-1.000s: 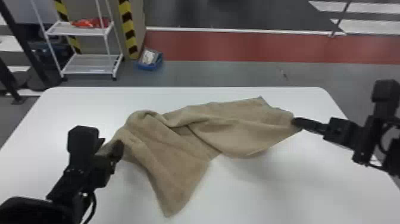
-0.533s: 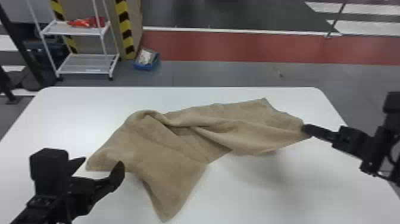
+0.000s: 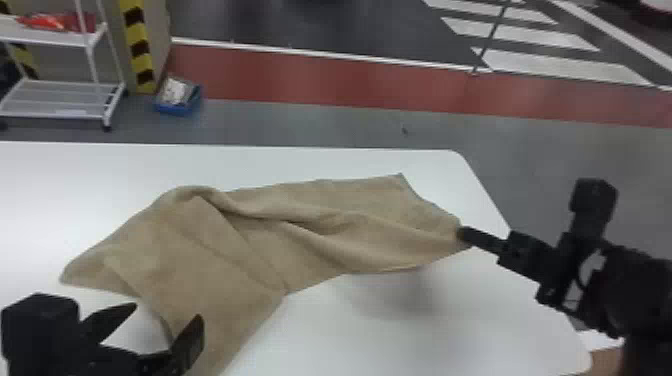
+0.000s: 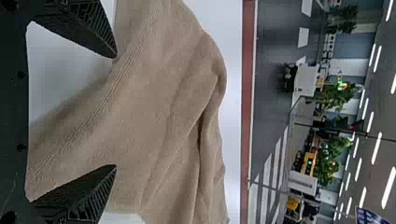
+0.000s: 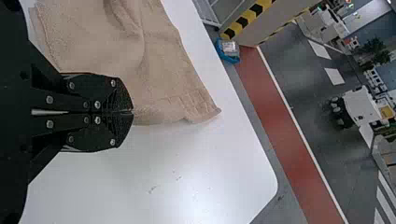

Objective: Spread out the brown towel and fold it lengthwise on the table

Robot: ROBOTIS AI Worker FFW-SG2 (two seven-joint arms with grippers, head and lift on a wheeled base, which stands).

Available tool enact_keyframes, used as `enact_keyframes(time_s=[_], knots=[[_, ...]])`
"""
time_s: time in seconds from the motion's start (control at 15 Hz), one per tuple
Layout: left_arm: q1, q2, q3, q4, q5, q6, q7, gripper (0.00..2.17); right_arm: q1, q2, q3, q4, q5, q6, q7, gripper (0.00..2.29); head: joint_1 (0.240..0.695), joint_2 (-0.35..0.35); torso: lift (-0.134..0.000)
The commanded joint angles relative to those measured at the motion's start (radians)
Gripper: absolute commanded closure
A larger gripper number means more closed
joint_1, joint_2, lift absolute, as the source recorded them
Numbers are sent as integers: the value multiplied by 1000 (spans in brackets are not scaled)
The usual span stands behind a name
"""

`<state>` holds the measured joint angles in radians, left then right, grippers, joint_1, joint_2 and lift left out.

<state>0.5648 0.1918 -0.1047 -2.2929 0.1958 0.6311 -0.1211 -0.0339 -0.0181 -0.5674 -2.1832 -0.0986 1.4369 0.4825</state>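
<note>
Now the left end effector point(image 3: 168, 310) gapes, towel point(image 3: 200, 250) released, while the right end effector point(image 3: 463, 234) pinches it.

- Left gripper point(image 3: 167, 311): flat black ridged fingers point(image 4: 81, 25) wide apart, part of brown cloth towel point(image 4: 149, 93) seen between; contact unclear.
- Towel: stitched band near its edge, long creases, spread on smooth white table point(image 4: 235, 140).
- Past table: flat red floor strip point(image 4: 247, 93), dark floor, leafy green plants point(image 4: 329, 154).
</note>
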Motion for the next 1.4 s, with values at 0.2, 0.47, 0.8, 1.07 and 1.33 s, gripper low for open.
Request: enact_keyframes(time_s=[0.2, 0.47, 0.8, 1.07, 1.33], knots=[[-16, 8, -89, 1, -33, 6, -3, 218, 40, 12, 32, -26, 71, -88, -33, 1507, 695, -350, -124], [-52, 17, -135, 70, -125, 0, 28, 275, 40, 12, 18, -24, 76, -97, -33, 1507, 695, -350, -124], [-109, 12, -141, 138, -188, 16, 69, 1227, 51, 12, 20, -50, 69, -78, -31, 1507, 695, -350, -124], [-151, 8, -119, 179, -200, 46, 107, 1798, 51, 15, 32, -64, 63, -72, -33, 1507, 695, -328, -124], [-226, 8, -107, 265, -216, 46, 135, 1798, 65, 19, 58, -101, 60, -72, -33, 1507, 695, -280, -124]])
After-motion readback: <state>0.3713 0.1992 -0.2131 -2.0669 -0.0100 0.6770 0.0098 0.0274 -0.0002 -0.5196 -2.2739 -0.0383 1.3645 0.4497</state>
